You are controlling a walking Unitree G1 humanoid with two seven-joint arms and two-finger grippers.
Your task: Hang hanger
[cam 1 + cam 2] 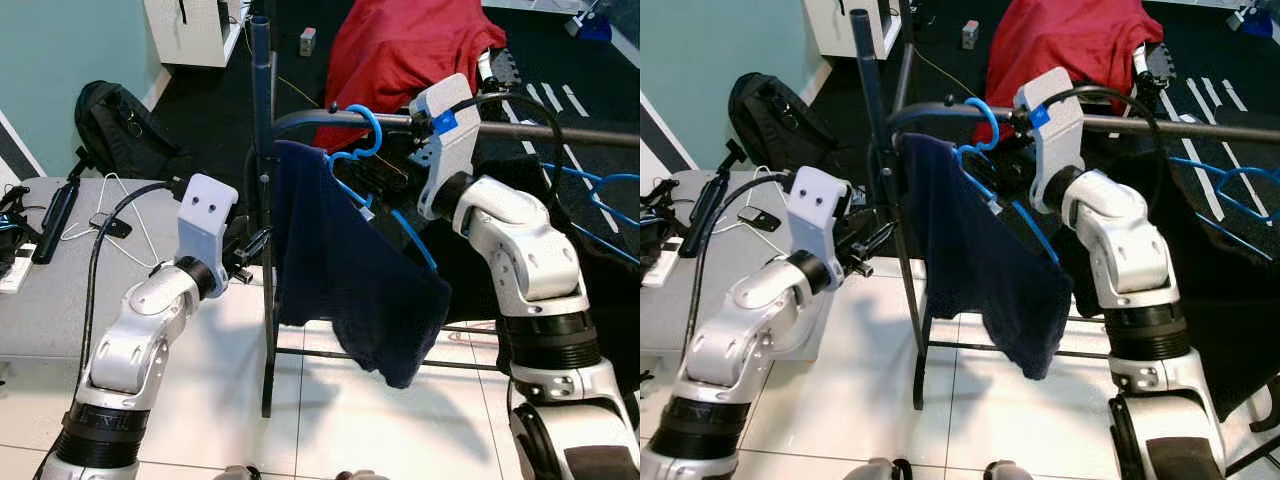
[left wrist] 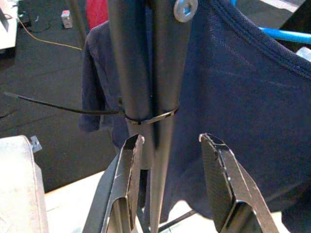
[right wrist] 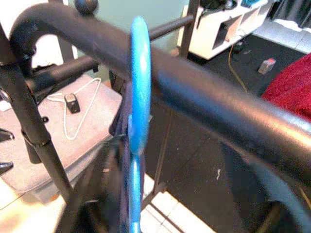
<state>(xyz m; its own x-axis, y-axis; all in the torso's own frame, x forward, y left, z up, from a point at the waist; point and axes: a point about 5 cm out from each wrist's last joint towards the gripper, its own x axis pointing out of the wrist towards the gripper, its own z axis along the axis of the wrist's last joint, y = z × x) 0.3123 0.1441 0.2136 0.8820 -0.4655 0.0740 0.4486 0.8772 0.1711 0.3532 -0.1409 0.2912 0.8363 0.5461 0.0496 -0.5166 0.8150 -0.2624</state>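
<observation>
Head views: the blue hanger [image 1: 362, 150], carrying a dark blue shirt [image 1: 340, 270], sits with its hook over the horizontal rail [image 1: 1160, 126] of the clothes rack, close to the upright post [image 1: 262, 120]. The right gripper [image 1: 385, 178] is at the hanger just below the rail; whether its fingers grip the hanger cannot be told. The left gripper [image 2: 170, 165], fingers spread, is short of the post without touching the shirt. The hanging step appears nearly complete; the next move likely calls for releasing and withdrawing the right arm without dragging the hook off.

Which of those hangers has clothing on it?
The blue hanger hooked over the rack's top rail, carrying the navy shirt. The white thing on the grey table is a cable.
</observation>
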